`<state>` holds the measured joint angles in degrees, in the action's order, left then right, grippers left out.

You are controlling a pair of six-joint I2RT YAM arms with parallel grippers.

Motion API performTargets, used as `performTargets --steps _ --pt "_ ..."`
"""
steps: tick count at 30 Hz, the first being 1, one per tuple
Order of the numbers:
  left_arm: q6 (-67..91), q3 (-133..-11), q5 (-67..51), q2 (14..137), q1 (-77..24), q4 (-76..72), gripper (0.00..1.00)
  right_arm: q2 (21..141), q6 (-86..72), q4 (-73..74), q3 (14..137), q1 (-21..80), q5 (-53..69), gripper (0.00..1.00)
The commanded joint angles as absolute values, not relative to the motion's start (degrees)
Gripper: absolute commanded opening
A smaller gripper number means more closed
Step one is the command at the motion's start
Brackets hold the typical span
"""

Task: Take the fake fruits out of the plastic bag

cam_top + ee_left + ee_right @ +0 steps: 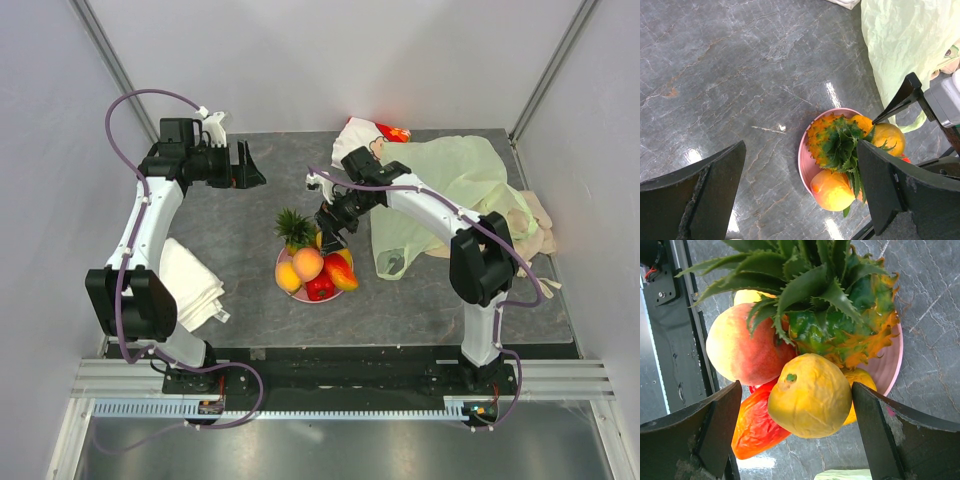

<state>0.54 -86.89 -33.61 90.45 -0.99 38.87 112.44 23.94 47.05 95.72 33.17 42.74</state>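
So the fake fruits (pixel 312 268) sit piled on the pink plate (pixel 804 155), and the plastic bag (pixel 450 190) lies crumpled on the tabletop (pixel 240 260) just right of it. The right hand (pixel 328 243) hangs over the plate, spread wide and empty (a yellow fruit (pixel 810 395) sits between its fingers (pixel 695 435), untouched). The left hand (pixel 258 165) is wide too, well off to the plate's far left.

Surface (pixel 420 300): dark grey, pale marble veins. Plate (pixel 805 160): pink. Pineapple (pixel 855 325): orange-yellow, green crown. Peach (pixel 740 347): yellow with red blush. Orange (pixel 810 395): dull yellow, green stem spot. Mango (pixel 757 430): red-orange. Bag (pixel 450 190): translucent pale green. Towel (pixel 190 280): white. Cloth (pixel 535 215): beige.
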Motion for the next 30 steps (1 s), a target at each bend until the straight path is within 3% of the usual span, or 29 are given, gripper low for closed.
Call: performTargets --steps 1,30 --pt "-1.58 -86.92 -35.59 89.47 -0.88 37.79 0.99 113.29 23.29 45.18 98.00 33.22 42.10 0.98" --pt "-1.76 -87.36 -36.12 90.09 -0.88 37.71 0.99 116.37 19.16 44.03 99.58 30.23 42.63 0.98"
